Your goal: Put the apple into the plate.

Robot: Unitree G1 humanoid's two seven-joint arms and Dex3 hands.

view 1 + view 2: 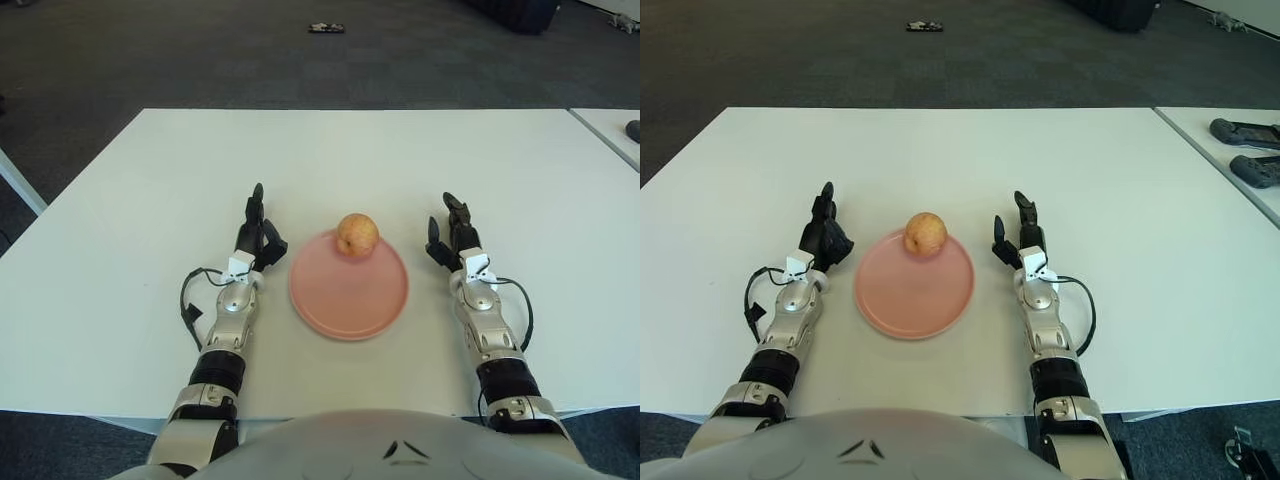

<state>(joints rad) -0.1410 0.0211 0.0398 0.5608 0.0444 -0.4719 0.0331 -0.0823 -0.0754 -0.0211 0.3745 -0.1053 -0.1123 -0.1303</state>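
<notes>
The apple (357,234) sits on the plate (348,298), at the rim near its 12 o'clock edge, so the task looks done as things lie. No hand holds it. The right hand (452,238) shows beside the plate at 3 o'clock, fingers extended and relaxed, empty; the apple lies toward its 9 o'clock. The left hand (258,235) shows at the plate's 9 o'clock, fingers likewise straight and empty. Both are about equally near the apple, which is round with no long axis to favour either side. If it needs centring, a nudge toward 6 o'clock would do.
</notes>
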